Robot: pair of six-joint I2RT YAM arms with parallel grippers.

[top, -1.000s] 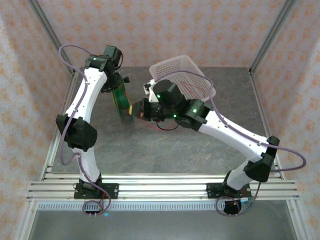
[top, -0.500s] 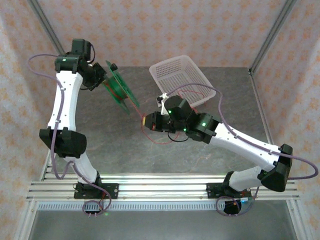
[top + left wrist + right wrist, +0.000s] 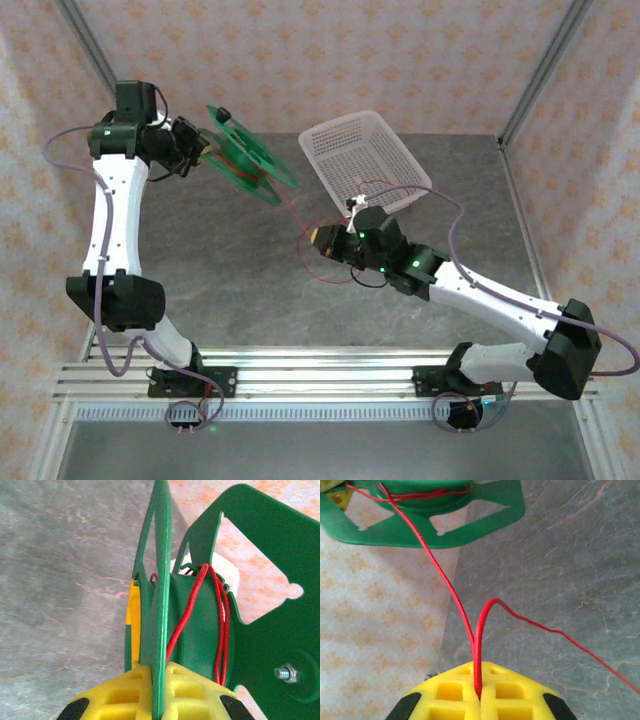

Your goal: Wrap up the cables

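Having swung to ten o'clock, left gripper (image 3: 152,700) clamps green spool (image 3: 260,580); right gripper (image 3: 479,700) pinches red cable (image 3: 476,645), now drawn out for winding.

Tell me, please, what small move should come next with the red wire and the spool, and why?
Probably the right gripper, shut on the red wire, should carry it around the hub of the green spool to lay another turn. The left gripper clamps the spool's flange up in the air, only a few turns sit on the hub, and slack wire trails over the table.
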